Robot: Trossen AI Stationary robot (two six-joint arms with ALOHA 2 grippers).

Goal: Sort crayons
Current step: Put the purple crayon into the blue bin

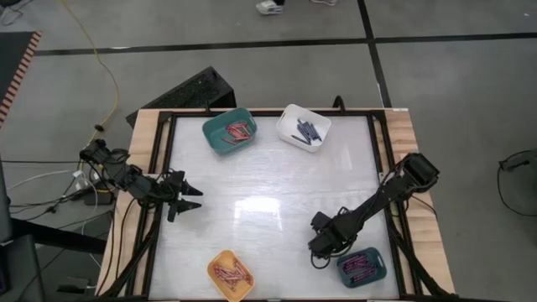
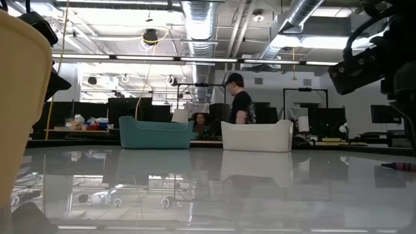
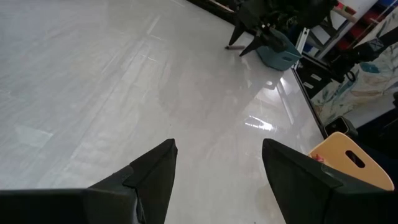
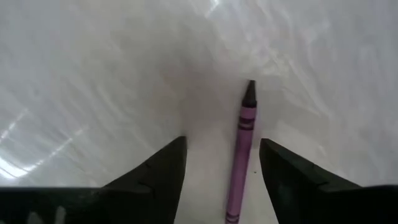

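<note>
High view: we find nearly all crayons already binned — red ones in the teal bin (image 1: 229,132), dark blue in the white bin (image 1: 304,127), reddish in the yellow bin (image 1: 231,275), magenta in the small teal bin (image 1: 362,267). One magenta crayon (image 4: 241,149) lies loose on the table (image 1: 268,210), between the spread, empty fingers of the right gripper (image 1: 317,252), just beside that last bin. We judge the task nearly done; the left gripper (image 1: 186,200) waits released at the table's left edge.
</note>
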